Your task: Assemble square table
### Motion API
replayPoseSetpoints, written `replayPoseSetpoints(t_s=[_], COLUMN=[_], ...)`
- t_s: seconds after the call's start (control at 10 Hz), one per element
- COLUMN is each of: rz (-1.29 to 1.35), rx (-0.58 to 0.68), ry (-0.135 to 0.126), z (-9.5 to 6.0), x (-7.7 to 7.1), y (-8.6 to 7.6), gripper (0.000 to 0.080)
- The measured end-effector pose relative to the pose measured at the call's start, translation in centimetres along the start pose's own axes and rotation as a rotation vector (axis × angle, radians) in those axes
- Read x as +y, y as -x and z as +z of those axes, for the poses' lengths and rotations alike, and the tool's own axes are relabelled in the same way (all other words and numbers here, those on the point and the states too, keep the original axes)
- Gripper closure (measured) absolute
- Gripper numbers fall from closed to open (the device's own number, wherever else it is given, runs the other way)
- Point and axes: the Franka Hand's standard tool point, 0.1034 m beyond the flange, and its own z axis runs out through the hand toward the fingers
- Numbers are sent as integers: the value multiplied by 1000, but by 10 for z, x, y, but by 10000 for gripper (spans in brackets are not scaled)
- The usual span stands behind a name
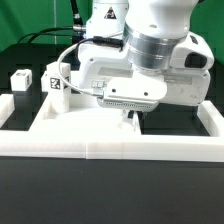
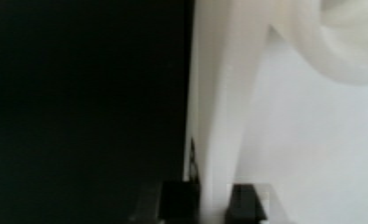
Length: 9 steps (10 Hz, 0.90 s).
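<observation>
1. The hand (image 1: 130, 112) points straight down over the square slab (image 1: 85, 122), at the slab's edge on the exterior view's right.
2. In the wrist view the hand (image 2: 206, 200) has its two dark fingers (image 2: 160, 205) on either side of a narrow white strip. The strip fills the gap between them, so the hand is closed on it. The strip appears to be the slab's edge.
3. Beside that strip the wrist view shows the pale face of the slab (image 2: 314, 150) with a blurred round shape in it. The other side of the strip is black.
4. The slab lies flat on the dark worktop (image 1: 175, 122), just behind the long low white border wall (image 1: 110, 150) that runs along the front.
5. A short white tagged leg (image 1: 20, 80) stands apart, towards the exterior view's left and clear of the slab.
6. A second tagged white piece (image 1: 52, 88) sits near the slab's far corner on that side. It stands on the slab.
7. The arm's body hides the slab's far right corner.
</observation>
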Motion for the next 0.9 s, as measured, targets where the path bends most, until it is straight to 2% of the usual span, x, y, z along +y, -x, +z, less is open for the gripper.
replayPoseSetpoints(t_s=[0.2,0.3,0.7,0.9], rz=[16,28,102,142], rx=[36,45,115,169], ry=[2,4,-22,-50], z=[-11,-13,-24,-30], x=[40,51,67,86], y=[6,9,20,23], gripper=[739,739,739,739])
